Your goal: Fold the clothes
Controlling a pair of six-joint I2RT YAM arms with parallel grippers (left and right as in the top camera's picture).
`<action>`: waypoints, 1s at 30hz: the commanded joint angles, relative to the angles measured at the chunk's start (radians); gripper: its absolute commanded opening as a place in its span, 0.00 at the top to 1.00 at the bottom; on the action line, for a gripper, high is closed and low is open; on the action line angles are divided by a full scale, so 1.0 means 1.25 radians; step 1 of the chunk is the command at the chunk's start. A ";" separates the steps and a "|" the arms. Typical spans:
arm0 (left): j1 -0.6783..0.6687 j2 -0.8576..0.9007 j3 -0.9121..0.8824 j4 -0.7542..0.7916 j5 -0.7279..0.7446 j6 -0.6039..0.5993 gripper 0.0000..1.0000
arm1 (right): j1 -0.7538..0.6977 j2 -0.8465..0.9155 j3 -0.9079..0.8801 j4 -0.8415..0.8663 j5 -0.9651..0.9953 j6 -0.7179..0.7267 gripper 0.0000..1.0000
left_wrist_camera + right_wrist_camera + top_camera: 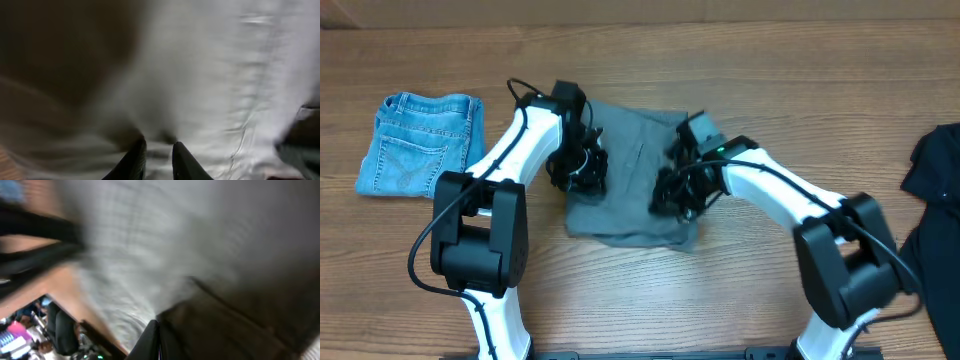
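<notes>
Grey shorts (630, 150) are lying crumpled at the middle of the worktop (720, 290) in the overhead view. My left hand (582, 168) is bearing down on their left part and my right hand (675, 192) on their right part. Folded light-blue denim shorts (420, 145) are sitting well apart at the left, and a black garment (935, 190) is lying at the right edge.

Left wrist view is coming through blurred. My fingers (135, 160) are standing close together against the grey cloth, but I cannot tell whether they are gripping it.

Right wrist view, also blurred, is showing my fingers (149, 340) pressed together, closed, at a fold of the grey cloth.
</notes>
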 commanded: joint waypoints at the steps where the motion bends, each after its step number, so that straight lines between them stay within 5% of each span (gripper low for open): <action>1: 0.001 -0.005 -0.035 0.005 -0.013 0.018 0.78 | 0.000 0.040 -0.042 -0.051 0.100 0.121 0.96; 8: 0.006 -0.005 -0.042 -0.016 -0.092 0.018 0.86 | -0.038 0.044 -0.094 -0.080 0.088 0.169 0.96; 15: 0.046 -0.006 -0.040 -0.070 -0.151 0.017 0.96 | -0.066 0.024 -0.093 -0.201 0.074 0.023 0.96; 22: 0.056 -0.062 0.019 -0.050 0.019 0.031 0.96 | -0.076 -0.102 -0.025 -0.244 0.060 -0.162 0.96; 30: 0.004 -0.112 0.054 0.168 0.129 0.030 0.96 | -0.076 -0.208 0.049 -0.035 0.081 -0.123 0.96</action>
